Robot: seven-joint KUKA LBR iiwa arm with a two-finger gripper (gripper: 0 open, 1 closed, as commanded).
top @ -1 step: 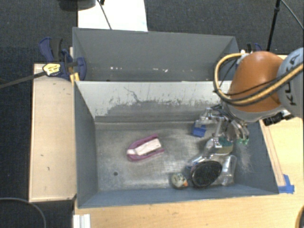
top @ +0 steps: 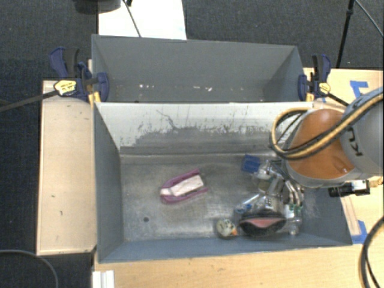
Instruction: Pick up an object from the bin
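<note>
My gripper [top: 278, 192] hangs low in the bin's right part, under the orange wrist cover. Right below it, near the front wall, lies a black oval thing with a pink inside [top: 262, 225]. A small blue and white piece [top: 246, 208] rests at that thing's upper left edge, close to the gripper. A small round greyish object [top: 226, 227] sits just left of the black thing. Behind the gripper, a blue item [top: 251, 164] lies on the bin floor, partly covered by the wrist.
A purple and pink flat thing [top: 183, 186] lies alone in the middle of the bin floor, well left of the gripper. The arm and its cables come in over the bin's right wall.
</note>
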